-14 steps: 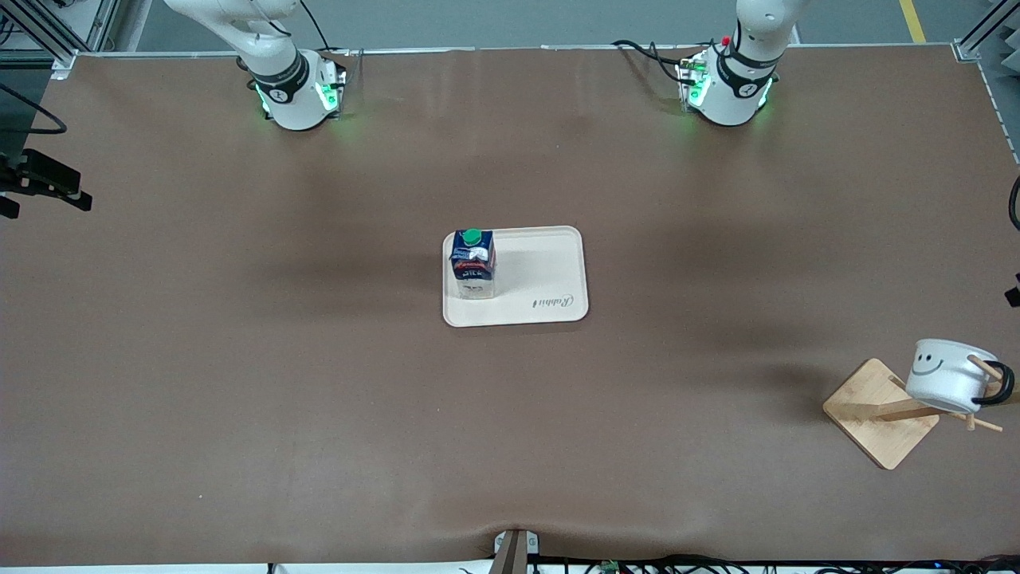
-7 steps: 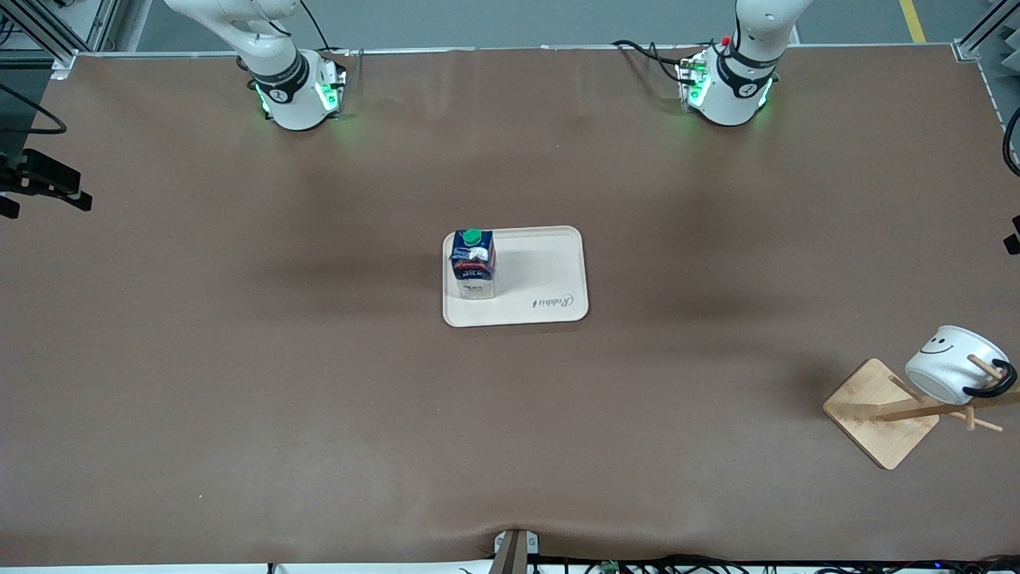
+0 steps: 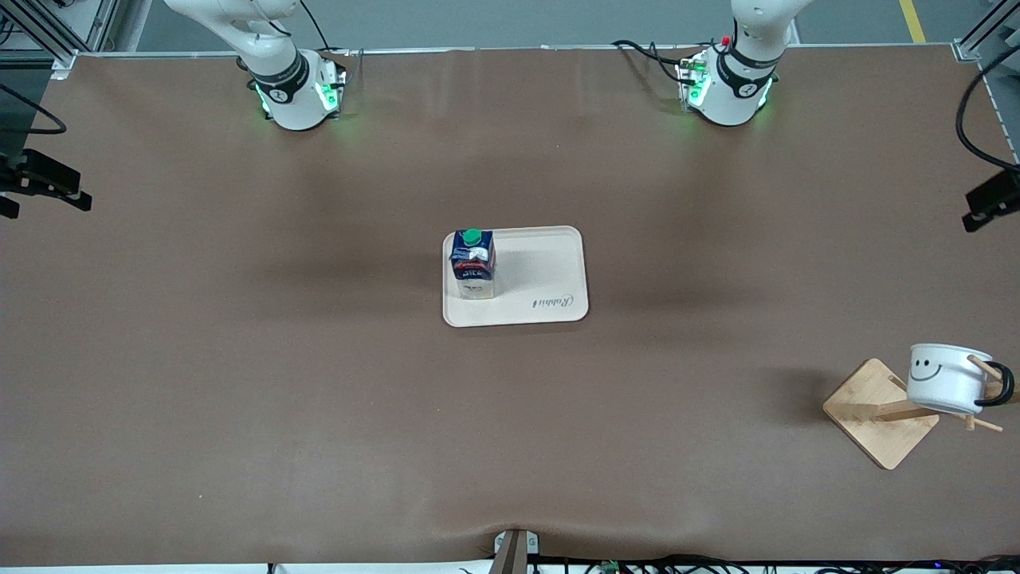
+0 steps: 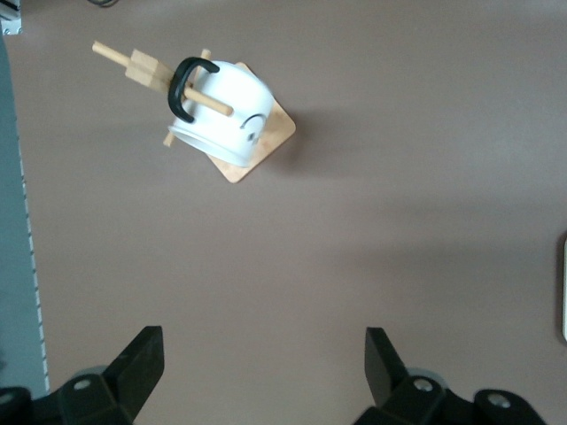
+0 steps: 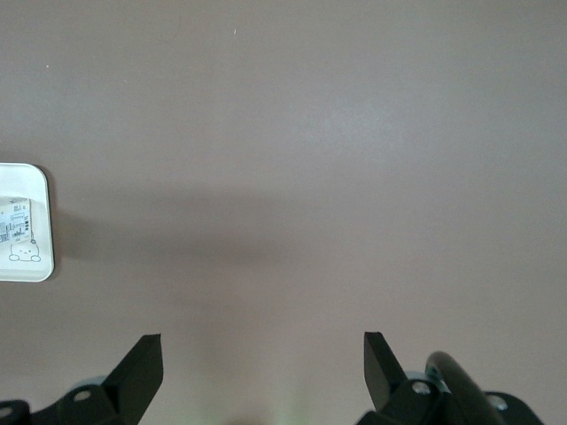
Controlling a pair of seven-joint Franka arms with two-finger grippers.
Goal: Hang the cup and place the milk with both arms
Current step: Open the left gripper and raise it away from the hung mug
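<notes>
The cup [image 3: 944, 379] hangs by its black handle on a peg of a wooden rack [image 3: 868, 410] at the left arm's end of the table, smiley face toward the front camera. It also shows in the left wrist view [image 4: 221, 111]. The milk [image 3: 472, 263] stands upright on a cream tray [image 3: 550, 271] at the table's middle. My left gripper [image 4: 264, 354] is open and empty, high over bare table apart from the rack. My right gripper [image 5: 263, 359] is open and empty, high over bare table well away from the tray [image 5: 42, 190].
The rack's square wooden base rests on the table near the front camera. A black part of the left arm's hand [image 3: 992, 203] shows at the front view's edge. Brown table lies around the tray.
The cup has swung on its peg, from tilted half a second ago back to level. The left hand has moved away from the rack toward its base. The milk and tray have not moved.
</notes>
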